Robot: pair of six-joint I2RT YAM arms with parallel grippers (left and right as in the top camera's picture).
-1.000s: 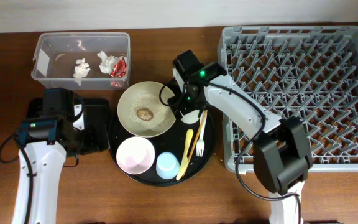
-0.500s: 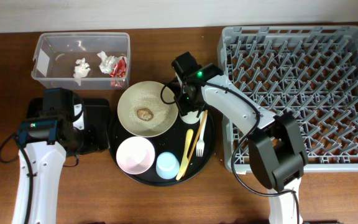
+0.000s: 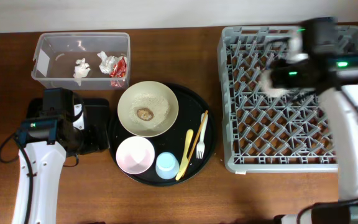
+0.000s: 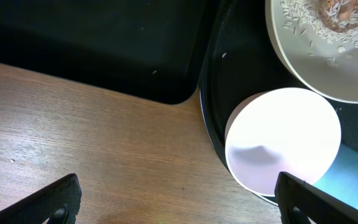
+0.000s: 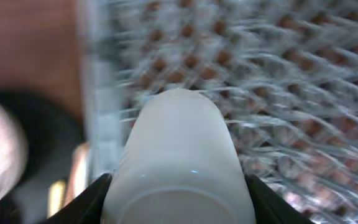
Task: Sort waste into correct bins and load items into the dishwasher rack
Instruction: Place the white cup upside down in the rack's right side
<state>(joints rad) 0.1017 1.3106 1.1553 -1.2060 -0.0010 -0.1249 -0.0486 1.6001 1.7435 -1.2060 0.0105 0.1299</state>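
The right arm (image 3: 353, 137) rises along the right edge of the dishwasher rack (image 3: 229, 163), bends near its far corner and reaches leftward across the upper pegs, blurred in the overhead view. The right gripper (image 5: 178, 202) has its jaws clenched on the white cup (image 5: 179, 143), one dark finger on each side of the cup, which hangs above the rack's grey grid.

The left arm (image 3: 33, 168) comes up from the near left of the wooden counter (image 3: 166, 202), its black wrist poised over the shallow black tray (image 3: 99, 123). The left gripper (image 4: 179, 205) points down with its jaws spread wide and nothing between them, above the spot where the shallow tray's corner meets the rim of the round black tray (image 3: 207, 149).

On the round tray sit the large cream bowl (image 3: 159, 94), holding rice grains (image 3: 135, 106) and a small brown lump (image 3: 145, 114), the small pink bowl (image 3: 135, 154), the light blue cup (image 3: 167, 165), the yellow knife (image 3: 184, 157) and the white fork (image 3: 201, 140). The knife and fork lie side by side on the tray's right half.

At the far left, the clear tub (image 3: 82, 35) with its white label (image 3: 42, 60) contains tissue wads (image 3: 81, 67) and the red wrapper (image 3: 120, 67).
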